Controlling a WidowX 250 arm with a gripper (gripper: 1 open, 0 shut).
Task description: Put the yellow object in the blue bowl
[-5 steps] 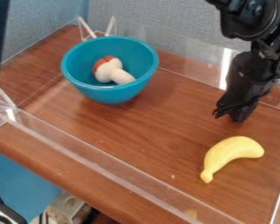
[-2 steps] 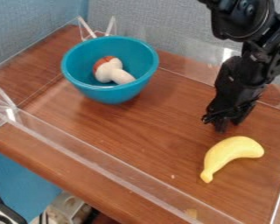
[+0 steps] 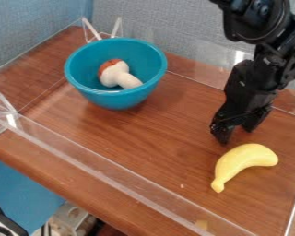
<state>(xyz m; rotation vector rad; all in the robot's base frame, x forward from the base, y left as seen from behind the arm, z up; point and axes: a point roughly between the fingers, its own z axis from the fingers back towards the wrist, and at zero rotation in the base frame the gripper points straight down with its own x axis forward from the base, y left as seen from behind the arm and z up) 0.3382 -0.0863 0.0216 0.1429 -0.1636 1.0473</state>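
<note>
The small curved toy banana of smooth yellow plastic [image 3: 243,165] lies flat on the brown wooden tabletop [image 3: 137,138], at the near right of the work area and well apart from its goal. Its long axis runs on a diagonal, from a lower end toward the front edge up to a fatter end farther right and back, with the bend bowing toward the back left.

Just beside it, up and a little to the left in the view, hangs the black robot gripper [image 3: 235,124], pointing steeply down with its tips close to the wood. The jaws stand spread and hold nothing. No finger touches the banana; a narrow strip of bare wood shows between them. The coming move, as I judge it, turns on this offset: the gripper must shift toward the front right so that the fingers straddle the banana across its narrow middle, not along its length.

The round, deep, glossy blue plastic bowl [image 3: 88,88] sits at the back left, already holding a white-and-brown mushroom toy [image 3: 117,75]. A low clear plastic wall [image 3: 125,184] rims the table.
</note>
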